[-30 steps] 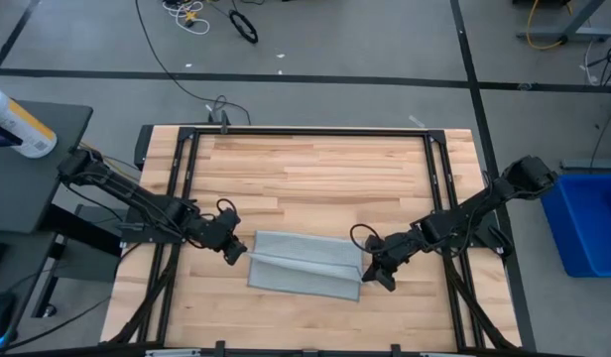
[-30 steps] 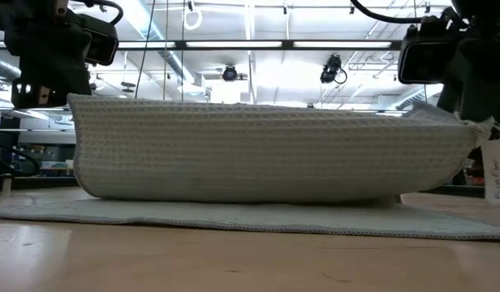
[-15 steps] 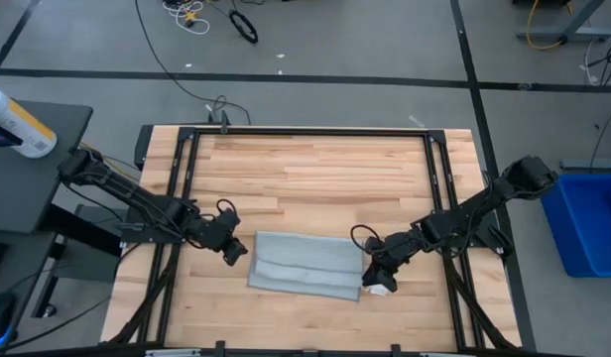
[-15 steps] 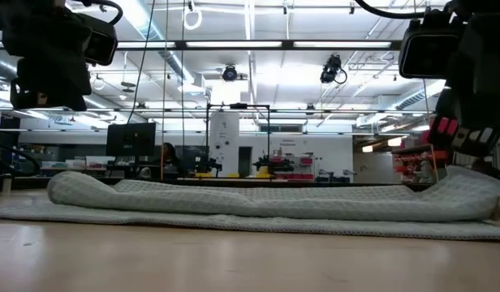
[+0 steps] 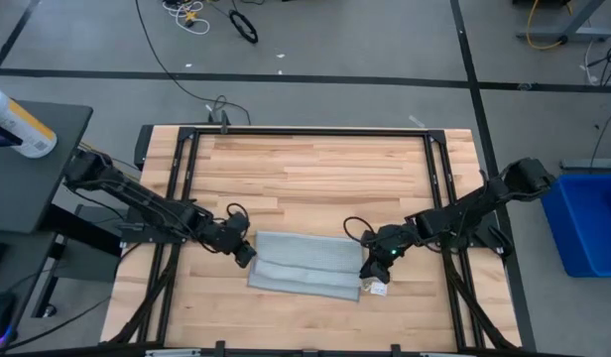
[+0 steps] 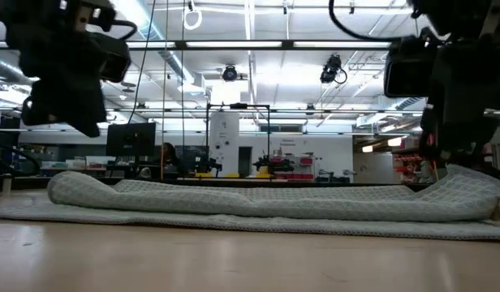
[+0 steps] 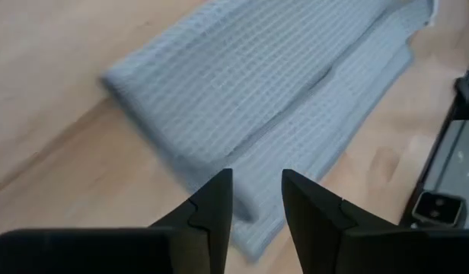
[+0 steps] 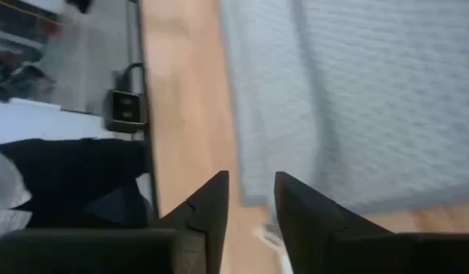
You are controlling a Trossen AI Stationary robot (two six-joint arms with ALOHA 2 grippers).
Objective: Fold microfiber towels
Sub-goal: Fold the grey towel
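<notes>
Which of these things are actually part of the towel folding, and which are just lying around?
Part of the job:
- grey-blue towel, folded on the table
- left claw and right claw, both open at its ends

Just lying about:
- bottle on the side stand
- blue bin
- floor cables

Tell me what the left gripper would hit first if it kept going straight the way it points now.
Most likely the light grey-blue ribbed microfiber towel: the left gripper, jaws open and empty, points at its folded edge on the wooden table. Exact depth is unclear.
</notes>
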